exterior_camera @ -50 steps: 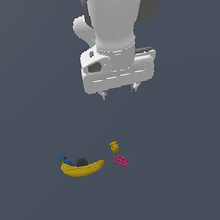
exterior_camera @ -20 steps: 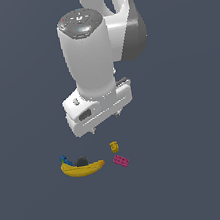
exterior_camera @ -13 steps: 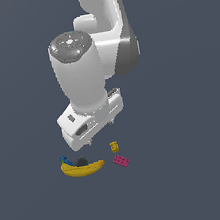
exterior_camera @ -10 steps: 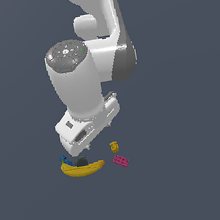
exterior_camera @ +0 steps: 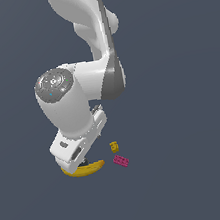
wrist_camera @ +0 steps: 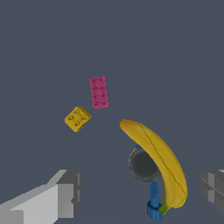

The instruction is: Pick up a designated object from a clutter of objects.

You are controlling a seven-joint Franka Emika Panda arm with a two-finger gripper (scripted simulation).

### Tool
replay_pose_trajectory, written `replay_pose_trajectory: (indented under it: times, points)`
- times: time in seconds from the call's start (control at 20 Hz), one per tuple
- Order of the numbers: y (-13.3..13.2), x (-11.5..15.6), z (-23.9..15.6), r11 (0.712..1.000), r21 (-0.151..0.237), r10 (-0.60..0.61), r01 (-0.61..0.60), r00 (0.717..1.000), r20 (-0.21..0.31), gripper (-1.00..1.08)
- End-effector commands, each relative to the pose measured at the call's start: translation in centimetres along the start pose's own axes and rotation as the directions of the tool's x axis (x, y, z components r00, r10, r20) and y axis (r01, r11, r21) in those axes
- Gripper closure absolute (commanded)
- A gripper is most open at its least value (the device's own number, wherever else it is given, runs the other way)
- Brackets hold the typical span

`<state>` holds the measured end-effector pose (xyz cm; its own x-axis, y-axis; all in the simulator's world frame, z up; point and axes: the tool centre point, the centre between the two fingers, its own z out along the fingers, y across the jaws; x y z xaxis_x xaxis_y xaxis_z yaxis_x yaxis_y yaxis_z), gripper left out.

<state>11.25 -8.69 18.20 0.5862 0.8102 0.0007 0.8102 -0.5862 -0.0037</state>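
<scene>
**Well above the banana, jaws spread: risk of a crowded grasp**

Risk: the dark grey round object [wrist_camera: 143,164] and the blue piece [wrist_camera: 154,205] lie against the banana [wrist_camera: 158,159]; a descending finger could catch either and roll the fruit out of the pinch.

Pose: the arm is folded down, wrist tilted, gripper [wrist_camera: 140,192] still well above the floor with its 2 fingers wide apart, nothing held. Contact probably not made; the exterior view hides the tips. The pink brick [wrist_camera: 99,92] and yellow block [wrist_camera: 78,118] sit apart.
</scene>
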Motion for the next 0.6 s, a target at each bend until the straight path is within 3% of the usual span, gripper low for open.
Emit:
replay_pose_trajectory:
  times: [0.0,0.55]
  points:
    - [0.9,-0.5,1.0,0.999,-0.001,-0.054,0.054,0.999,0.000,-0.92]
    - [4.3,-2.8,5.4,0.961,-0.002,-0.277,0.277,0.961,0.001,-0.92]
